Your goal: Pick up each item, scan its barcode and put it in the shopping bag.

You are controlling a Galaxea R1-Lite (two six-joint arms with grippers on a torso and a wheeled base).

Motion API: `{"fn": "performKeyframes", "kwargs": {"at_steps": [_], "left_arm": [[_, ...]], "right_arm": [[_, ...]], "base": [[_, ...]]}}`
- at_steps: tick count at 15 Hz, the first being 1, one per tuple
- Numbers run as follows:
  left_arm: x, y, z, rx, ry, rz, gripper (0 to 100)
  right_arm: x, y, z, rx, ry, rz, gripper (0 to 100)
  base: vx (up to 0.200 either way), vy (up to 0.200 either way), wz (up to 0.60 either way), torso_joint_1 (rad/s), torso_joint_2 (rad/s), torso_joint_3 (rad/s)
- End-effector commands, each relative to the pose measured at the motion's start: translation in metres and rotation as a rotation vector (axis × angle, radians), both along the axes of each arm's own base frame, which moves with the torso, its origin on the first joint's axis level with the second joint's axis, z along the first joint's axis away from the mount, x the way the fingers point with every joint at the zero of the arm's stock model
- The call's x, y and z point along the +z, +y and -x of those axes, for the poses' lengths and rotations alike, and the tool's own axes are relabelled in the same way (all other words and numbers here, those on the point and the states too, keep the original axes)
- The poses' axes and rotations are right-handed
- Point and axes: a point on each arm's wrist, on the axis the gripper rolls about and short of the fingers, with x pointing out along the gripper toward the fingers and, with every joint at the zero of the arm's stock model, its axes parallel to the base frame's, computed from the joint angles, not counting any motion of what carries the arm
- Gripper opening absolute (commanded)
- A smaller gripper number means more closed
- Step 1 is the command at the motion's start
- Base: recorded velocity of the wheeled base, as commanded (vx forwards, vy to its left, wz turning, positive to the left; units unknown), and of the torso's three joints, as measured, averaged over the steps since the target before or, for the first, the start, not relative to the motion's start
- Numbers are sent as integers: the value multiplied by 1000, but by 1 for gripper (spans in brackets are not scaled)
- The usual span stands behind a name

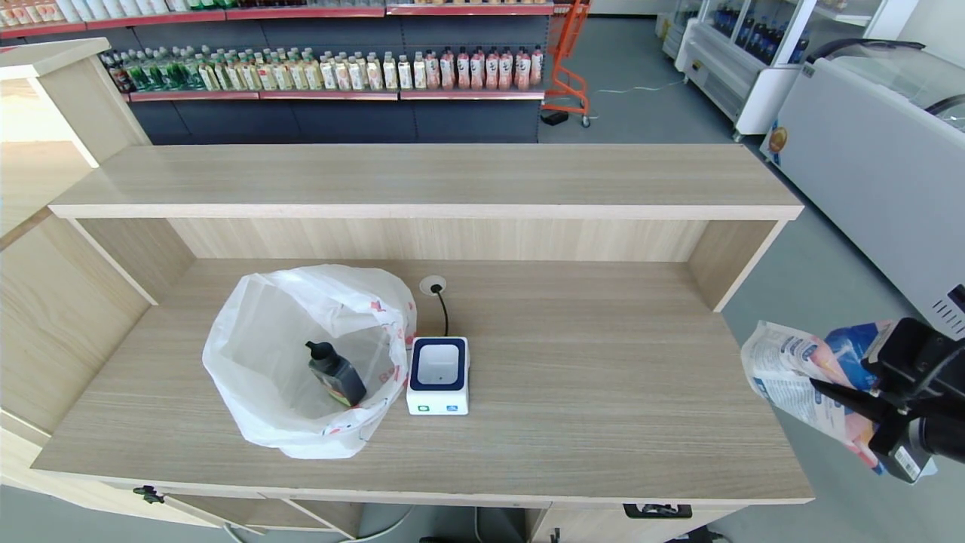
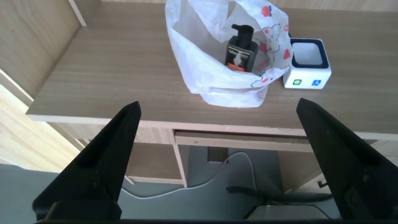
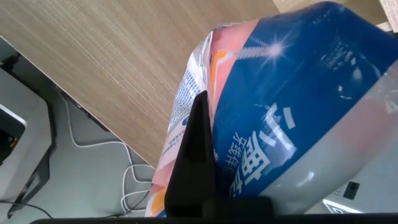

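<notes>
A white plastic shopping bag (image 1: 301,362) stands open on the left of the wooden counter (image 1: 603,377), with a dark pump bottle (image 1: 337,373) inside. Just to its right sits the white barcode scanner (image 1: 438,375), its window facing up. My right gripper (image 1: 859,403) hangs off the counter's right end, shut on a blue, pink and white pouch (image 1: 799,385). The right wrist view has the pouch (image 3: 292,124) pressed against one dark finger (image 3: 196,155). My left gripper (image 2: 219,109) is open, holding nothing, in front of and above the counter's front edge, facing the bag (image 2: 205,68), the bottle (image 2: 239,53) and the scanner (image 2: 308,62).
A raised back ledge (image 1: 422,177) and side walls box in the counter. The scanner's cable (image 1: 441,305) runs back to a grommet hole. A chest freezer (image 1: 867,151) stands to the right, and shelves of bottles (image 1: 324,72) behind.
</notes>
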Motion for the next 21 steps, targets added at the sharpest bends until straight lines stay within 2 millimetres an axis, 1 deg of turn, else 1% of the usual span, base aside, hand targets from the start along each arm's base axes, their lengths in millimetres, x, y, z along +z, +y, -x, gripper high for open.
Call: {"fn": "performKeyframes", "kwargs": {"at_steps": [1, 7, 10, 11, 14, 17, 20, 21], "left_arm": [[0, 0, 0, 1, 0, 2, 100], [0, 0, 0, -1, -2, 6, 100], [0, 0, 0, 1, -2, 5, 100], [0, 0, 0, 1, -2, 3, 100], [0, 0, 0, -1, 0, 0, 100], [0, 0, 0, -1, 0, 0, 100], [0, 0, 0, 1, 0, -1, 100], [0, 0, 0, 1, 0, -1, 100]], "right_arm": [[-1, 1, 3, 9, 1, -3, 0], [-1, 4, -3, 76, 14, -44, 0], [2, 6, -14, 116, 20, -66, 0], [5, 6, -25, 127, 22, -71, 0], [12, 9, -50, 171, 19, -83, 0], [10, 17, -67, 225, 40, -93, 0], [3, 25, -83, 267, 75, -97, 0], [-3, 27, -90, 279, 96, -101, 0]], "base": [[0, 0, 0, 0, 0, 0], [0, 200, 0, 0, 3, 5], [0, 200, 0, 1, 2, 1], [0, 200, 0, 7, 2, 7], [0, 200, 0, 2, 5, 1], [0, 200, 0, 4, -1, 1], [0, 200, 0, 2, 4, 2], [0, 200, 0, 7, -2, 2]]}}
